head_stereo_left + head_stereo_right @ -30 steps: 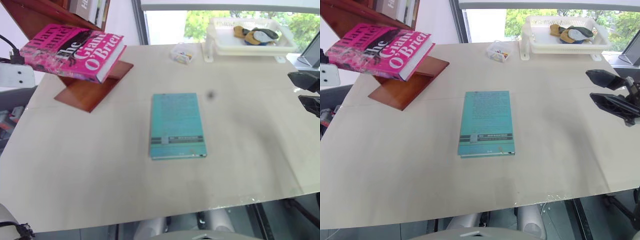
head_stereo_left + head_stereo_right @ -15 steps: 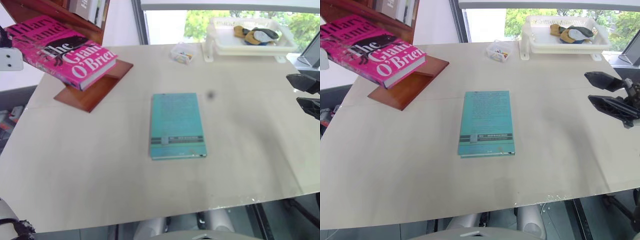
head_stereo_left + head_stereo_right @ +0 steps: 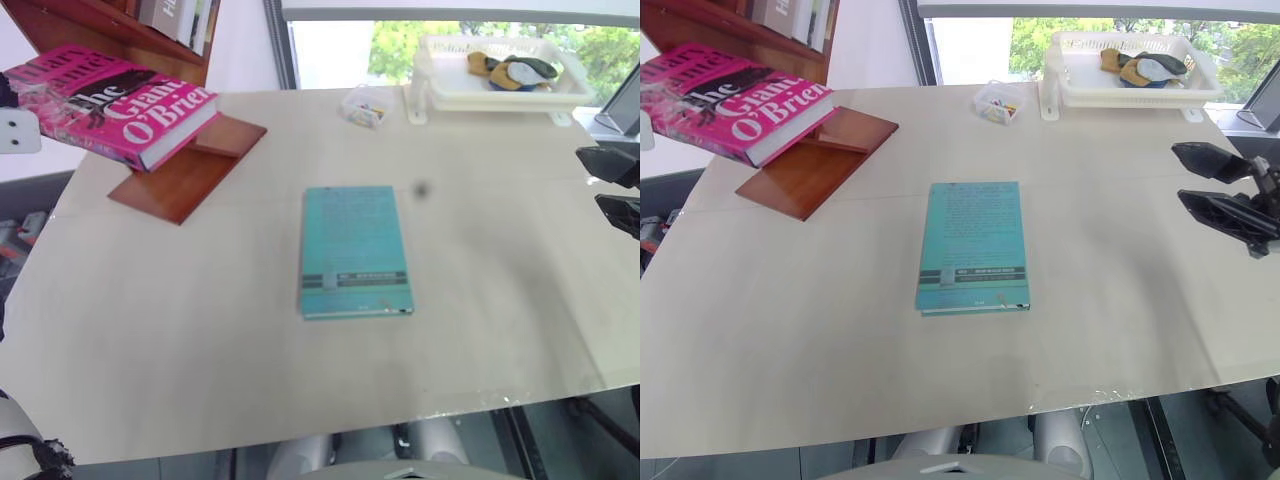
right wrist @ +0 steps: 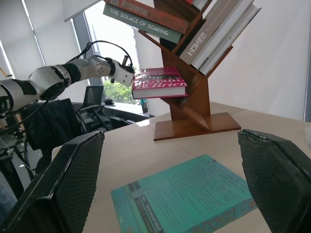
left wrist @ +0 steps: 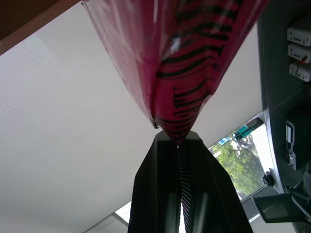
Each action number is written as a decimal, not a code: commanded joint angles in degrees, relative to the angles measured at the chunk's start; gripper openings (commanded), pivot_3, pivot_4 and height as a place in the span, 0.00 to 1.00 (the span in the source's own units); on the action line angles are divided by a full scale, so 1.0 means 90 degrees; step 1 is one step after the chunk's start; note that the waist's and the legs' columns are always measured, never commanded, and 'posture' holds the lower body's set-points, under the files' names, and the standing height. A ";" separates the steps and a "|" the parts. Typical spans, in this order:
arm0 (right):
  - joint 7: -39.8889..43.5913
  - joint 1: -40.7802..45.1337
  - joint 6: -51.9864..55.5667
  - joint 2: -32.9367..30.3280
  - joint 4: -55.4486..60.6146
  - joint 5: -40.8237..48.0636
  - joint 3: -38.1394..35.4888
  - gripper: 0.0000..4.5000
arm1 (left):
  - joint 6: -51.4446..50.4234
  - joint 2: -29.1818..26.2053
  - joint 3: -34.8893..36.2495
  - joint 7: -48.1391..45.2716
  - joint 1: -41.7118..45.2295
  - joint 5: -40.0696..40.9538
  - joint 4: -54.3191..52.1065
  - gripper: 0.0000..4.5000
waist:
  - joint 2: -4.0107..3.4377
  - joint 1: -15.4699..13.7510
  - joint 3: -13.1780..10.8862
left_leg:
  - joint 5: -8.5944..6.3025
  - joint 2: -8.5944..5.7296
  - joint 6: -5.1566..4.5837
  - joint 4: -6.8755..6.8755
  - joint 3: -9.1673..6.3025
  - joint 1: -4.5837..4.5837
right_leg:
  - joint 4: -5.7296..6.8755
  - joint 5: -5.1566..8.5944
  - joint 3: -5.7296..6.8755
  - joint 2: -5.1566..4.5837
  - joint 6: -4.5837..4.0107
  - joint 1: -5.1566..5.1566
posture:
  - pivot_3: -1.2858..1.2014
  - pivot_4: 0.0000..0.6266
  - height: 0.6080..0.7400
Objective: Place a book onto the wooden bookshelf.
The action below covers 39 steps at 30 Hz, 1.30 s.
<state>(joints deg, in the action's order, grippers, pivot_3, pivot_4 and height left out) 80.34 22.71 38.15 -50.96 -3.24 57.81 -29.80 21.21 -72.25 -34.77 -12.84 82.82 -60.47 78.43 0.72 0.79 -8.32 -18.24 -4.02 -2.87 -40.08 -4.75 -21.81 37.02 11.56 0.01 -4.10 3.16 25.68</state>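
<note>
the left pincer [image 5: 181, 145] is clamped on the book [image 3: 112, 97], level above the wooden bookshelf [image 3: 185, 170] base, long axis toward its boards; the right pincer [image 3: 1223, 192] waits apart, far.

Bright daylight from the window behind the pale beige tabletop's [image 3: 200, 330] far edge, soft shadows mid-table, one dark lens smudge, close pink paperback book [image 5: 180, 58] blurred.

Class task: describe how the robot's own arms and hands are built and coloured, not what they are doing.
The left arm is white and light grey in rounded segments, with a black cable looping over it. The left hand is black, with ridged inner pads. The right hand has two broad black fingers with textured faces.
</note>
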 commanded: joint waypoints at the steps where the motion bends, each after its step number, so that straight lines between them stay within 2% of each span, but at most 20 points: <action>1: -0.0046 -0.0038 -0.0055 -0.0023 0.0204 0.0142 -0.0265 1.00 | -0.0161 -0.0044 0.0067 -0.0013 0.0041 0.0118 0.0019 0.01 | 0.0000 0.0000 0.0000 | 0.0000 0.0000 0.0000 0.0000 0.0000 0.0000 | 0.0001 0.0000 0.0000 0.0000 0.0000 0.0000 | 0.52 0.24 1.00; 4: -0.0069 -0.0098 -0.0052 -0.0030 0.0240 0.0167 -0.0299 1.00 | -0.0175 0.0004 0.0086 -0.0113 0.0067 0.0152 0.0022 0.01 | 0.0000 -0.0001 0.0000 | 0.0000 0.0000 0.0000 0.0000 0.0000 -0.0001 | 0.0002 0.0000 0.0000 0.0000 0.0000 0.0000 | 0.52 0.24 1.00; 5: -0.0078 -0.0121 -0.0051 -0.0034 0.0256 0.0179 -0.0310 1.00 | -0.0185 0.0008 0.0074 -0.0201 0.0068 0.0154 0.0026 0.14 | 0.0000 0.0000 0.0000 | 0.0000 0.0000 0.0000 0.0000 -0.0001 -0.0001 | 0.0002 0.0000 0.0000 0.0000 0.0000 0.0000 | 0.52 0.24 1.00; 7: -0.0094 -0.0145 -0.0051 -0.0038 0.0268 0.0199 -0.0323 1.00 | -0.0179 0.0026 0.0069 -0.0360 0.0059 0.0194 0.0029 0.28 | 0.0000 0.0000 0.0000 | 0.0000 0.0000 0.0000 0.0000 0.0000 -0.0001 | 0.0003 0.0000 0.0000 0.0000 0.0000 0.0000 | 0.52 0.24 1.00; 12: -0.0122 -0.0167 -0.0064 -0.0031 0.0283 0.0214 -0.0321 1.00 | -0.0265 0.0001 -0.0042 -0.0211 0.0082 0.0063 0.0002 0.78 | 0.0000 0.0000 0.0000 | 0.0000 0.0000 0.0000 0.0000 0.0000 0.0000 | 0.0002 0.0000 0.0000 0.0000 0.0000 0.0000 | 0.52 0.24 1.00; 19: -0.0143 -0.0223 -0.0042 -0.0026 0.0334 0.0253 -0.0361 1.00 | -0.0234 -0.0139 -0.0057 -0.0189 0.0153 0.0056 -0.0012 0.78 | 0.0000 -0.0001 0.0000 | 0.0000 0.0000 0.0000 0.0000 0.0000 -0.0001 | 0.0002 0.0000 0.0000 0.0000 0.0000 0.0000 | 0.52 0.24 1.00; 25: -0.0182 -0.0339 -0.0029 -0.0037 0.0412 0.0322 -0.0426 1.00 | 0.0011 -0.0581 0.0416 -0.0688 0.0495 0.0562 -0.0125 0.78 | 0.0004 0.0008 -0.0002 | -0.0001 0.0000 0.0000 0.0000 0.0000 -0.0003 | 0.0002 0.0000 0.0000 0.0000 0.0000 0.0001 | 0.52 0.24 1.00; 28: -0.0190 -0.0406 -0.0029 -0.0018 0.0440 0.0324 -0.0446 1.00 | 0.0292 -0.0715 0.1650 -0.1953 0.0541 0.2054 -0.0118 0.78 | 0.0005 0.0004 -0.0002 | -0.0001 0.0001 -0.0002 0.0000 0.0001 -0.0004 | -0.0002 0.0000 0.0001 -0.0002 0.0000 0.0002 | 0.52 0.24 1.00; 31: -0.0155 -0.0390 -0.0056 -0.0023 0.0359 0.0296 -0.0414 1.00 | 0.0182 -0.0408 0.3642 -0.4378 0.0337 0.4467 -0.0107 0.78 | 0.0005 -0.0022 -0.0002 | -0.0002 0.0002 -0.0002 -0.0004 0.0000 -0.0002 | -0.0011 0.0000 0.0005 -0.0005 0.0000 0.0001 | 0.52 0.24 1.00; 33: -0.0078 -0.0345 -0.0080 -0.0060 0.0230 0.0236 -0.0362 1.00 | -0.0363 -0.0278 0.4470 -0.5867 0.0003 0.5519 -0.0250 0.78 | 0.0002 -0.0030 -0.0001 | -0.0001 0.0002 -0.0002 -0.0014 -0.0006 -0.0003 | -0.0011 0.0000 0.0015 -0.0006 0.0000 -0.0003 | 0.52 0.24 1.00; 37: 0.0071 -0.0368 -0.0099 -0.0127 0.0139 0.0117 -0.0300 1.00 | -0.1677 -0.0287 0.5443 -0.7422 -0.1295 0.6866 -0.0974 0.78 | -0.0006 0.0065 0.0002 | -0.0001 0.0006 -0.0002 -0.0020 0.0003 0.0007 | -0.0004 0.0001 0.0012 0.0001 0.0000 -0.0012 | 0.52 0.24 1.00; 39: 0.0158 -0.0417 -0.0127 -0.0188 0.0072 0.0023 -0.0307 1.00 | -0.2580 -0.0324 0.5896 -0.8340 -0.2756 0.7604 -0.1816 0.78 | -0.0021 0.0174 0.0008 | -0.0001 0.0011 -0.0001 -0.0020 0.0005 0.0008 | 0.0016 0.0000 0.0010 0.0004 -0.0001 -0.0011 | 0.52 0.24 1.00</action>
<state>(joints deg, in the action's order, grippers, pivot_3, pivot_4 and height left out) 80.75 18.99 37.93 -51.08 -2.44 58.20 -31.34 4.17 -74.01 14.82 -81.65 62.05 2.12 67.00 0.54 2.35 -8.24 -18.25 -3.92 -2.89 -40.24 -4.65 -21.70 37.29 11.56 0.06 -4.09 3.15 25.60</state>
